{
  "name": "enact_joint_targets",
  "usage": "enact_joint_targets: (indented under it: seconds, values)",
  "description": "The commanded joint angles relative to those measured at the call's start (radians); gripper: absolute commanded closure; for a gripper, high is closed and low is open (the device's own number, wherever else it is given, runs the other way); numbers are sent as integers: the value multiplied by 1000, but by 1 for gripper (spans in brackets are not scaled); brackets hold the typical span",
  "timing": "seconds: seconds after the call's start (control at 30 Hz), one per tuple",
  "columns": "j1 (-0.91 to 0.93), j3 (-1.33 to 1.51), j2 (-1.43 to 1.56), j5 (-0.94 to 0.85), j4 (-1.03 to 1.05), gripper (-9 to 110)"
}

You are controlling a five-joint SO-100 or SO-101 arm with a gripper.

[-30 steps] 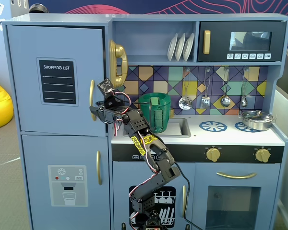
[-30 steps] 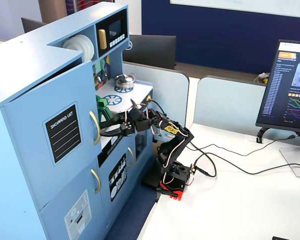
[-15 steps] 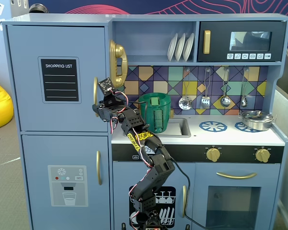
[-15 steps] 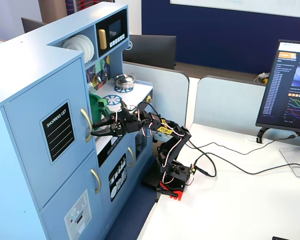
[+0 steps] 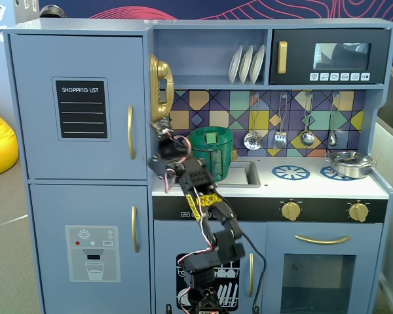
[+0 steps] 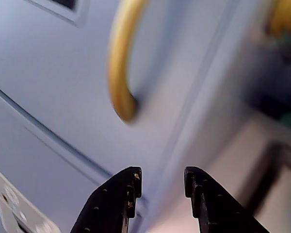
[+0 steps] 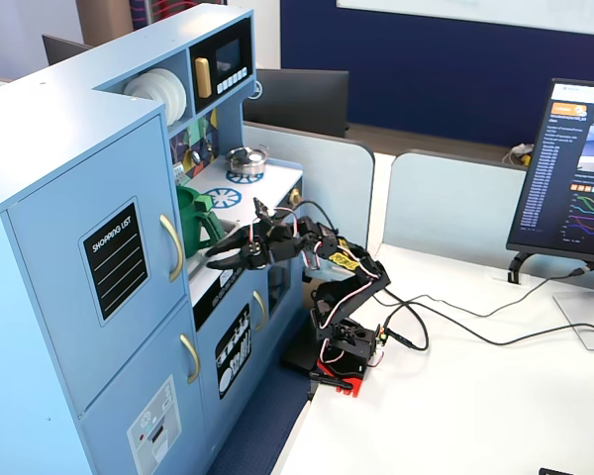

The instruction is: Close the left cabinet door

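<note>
The left cabinet door (image 5: 78, 65) is a light-blue panel with a black "SHOPPING LIST" board and a vertical gold handle (image 5: 130, 132). In both fixed views it lies flush with the cabinet front (image 7: 69, 228). My gripper (image 5: 159, 128) is open and empty, just right of the door's right edge, at about handle height. In the wrist view the gripper (image 6: 161, 177) points at the door's edge, with the gold handle (image 6: 119, 73) above and to the left of the black fingers (image 6: 128, 184). From the side the gripper (image 7: 214, 259) is close to the cabinet front, right of the handle (image 7: 173, 247).
The lower blue door with the dispenser graphic (image 5: 92, 248) is below. A gold toy phone (image 5: 160, 85) hangs above the gripper. A green basket (image 5: 211, 152) stands at the sink behind the arm. A pot (image 5: 349, 163) sits on the stove. A monitor (image 7: 574, 168) and cables lie on the white desk.
</note>
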Motion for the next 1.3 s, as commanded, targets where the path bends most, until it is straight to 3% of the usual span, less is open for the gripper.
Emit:
enact_joint_targets:
  seconds: [0.0,0.23,0.4,0.83,1.27]
  values:
    - [163,87,135,32,140,102]
    - [414,353,296,114,413,102]
    - [520,574,382,173,468,102]
    - [558,1042,617,270,543,102]
    - [543,1144,652,333,647,102]
